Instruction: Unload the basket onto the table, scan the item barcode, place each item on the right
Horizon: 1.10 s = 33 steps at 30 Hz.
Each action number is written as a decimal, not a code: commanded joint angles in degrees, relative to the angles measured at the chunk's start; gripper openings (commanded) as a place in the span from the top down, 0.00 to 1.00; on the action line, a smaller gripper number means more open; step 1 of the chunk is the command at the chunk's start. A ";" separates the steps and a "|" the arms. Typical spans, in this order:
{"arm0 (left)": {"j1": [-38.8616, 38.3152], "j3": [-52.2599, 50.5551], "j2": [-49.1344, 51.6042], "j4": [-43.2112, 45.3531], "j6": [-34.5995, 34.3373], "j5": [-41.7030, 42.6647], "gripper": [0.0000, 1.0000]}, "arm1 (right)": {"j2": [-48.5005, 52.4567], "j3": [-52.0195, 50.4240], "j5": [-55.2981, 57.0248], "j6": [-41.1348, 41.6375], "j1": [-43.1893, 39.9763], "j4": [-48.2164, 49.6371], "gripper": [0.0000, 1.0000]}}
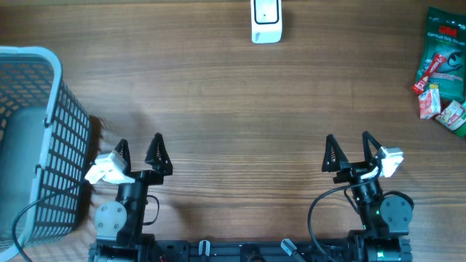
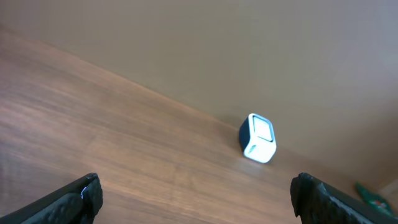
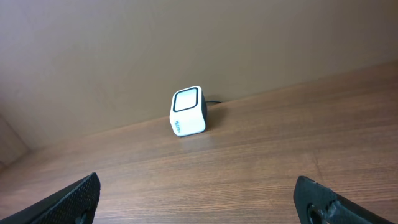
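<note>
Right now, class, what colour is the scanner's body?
The scanner is white with a dark-framed window; it shows best in the right wrist view.

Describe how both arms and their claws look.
Both arms are black. The left claw and right claw each have two black, triangular, pointed fingers, a white block beside the wrist and a looping black cable. A green light shows at the right base.

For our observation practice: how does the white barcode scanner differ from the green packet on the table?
The barcode scanner is white with a dark back; the green packet shows red and white markings. The barcode scanner stands as a boxy block; the green packet lies flat. The barcode scanner sits at the far edge, centred; the green packet lies far right, partly out of frame. Both rest on the wooden table, untouched.
</note>
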 commanded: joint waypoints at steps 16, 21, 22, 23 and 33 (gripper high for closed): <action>0.31 -5.77 -0.81 1.49 22.16 4.61 0.00 | -0.66 -0.07 1.01 0.39 0.17 0.13 0.00; 0.31 -5.77 -0.81 1.42 21.99 4.61 0.00 | -0.66 -0.07 1.01 0.37 0.17 0.13 0.00; 0.31 -5.77 -0.81 1.42 21.88 4.63 0.00 | -0.66 -0.07 1.01 0.37 0.17 0.13 0.00; 0.31 -5.77 -0.81 1.42 21.88 4.61 0.00 | -0.66 -0.07 1.01 0.37 0.17 0.13 0.00; 0.35 -5.77 -0.79 1.60 21.92 4.39 0.00 | -0.66 -0.07 1.01 0.37 0.17 0.13 0.00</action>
